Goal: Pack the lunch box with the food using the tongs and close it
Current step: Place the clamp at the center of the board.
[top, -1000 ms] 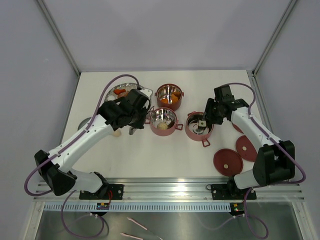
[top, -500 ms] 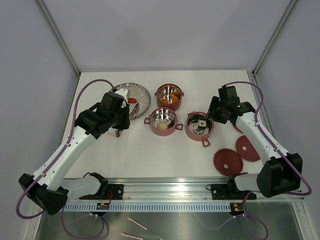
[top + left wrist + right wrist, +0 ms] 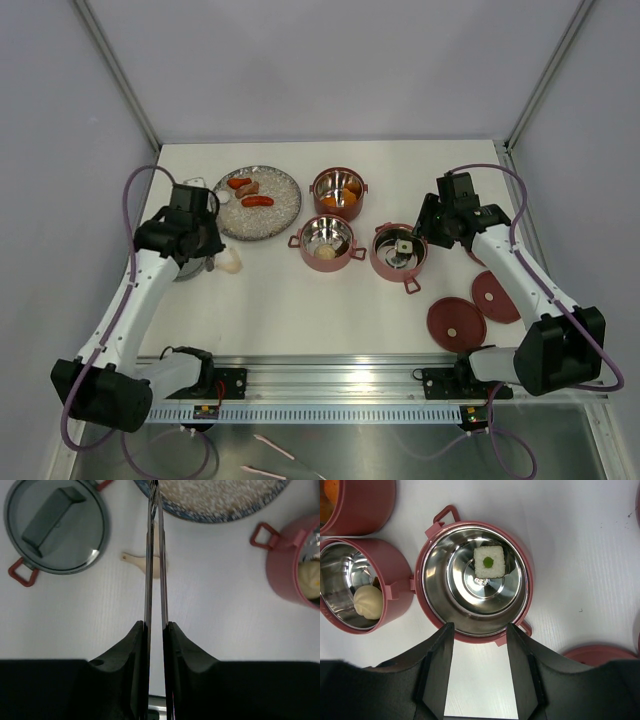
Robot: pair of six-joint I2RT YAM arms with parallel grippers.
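my left gripper (image 3: 155, 630): pinching the tongs (image 3: 148, 590), blades nearly together, running to the top edge beside the plate (image 3: 220, 515) rim. bare table (image 3: 215, 610) lies right of them, up to a red tier (image 3: 285, 565) at the right edge. a grey lidded pot (image 3: 55, 525) sits upper left.
my right gripper (image 3: 479, 630): fingers spread, above the right-hand tier's (image 3: 427, 565) near rim, with a white square piece (image 3: 489, 562) inside. two lids (image 3: 456, 323) lie lower right.

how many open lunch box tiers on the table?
3. Back tier with orange food; front tier with a dumpling; right tier with a white cube. A glass-lidded pot at far left is not a fourth.
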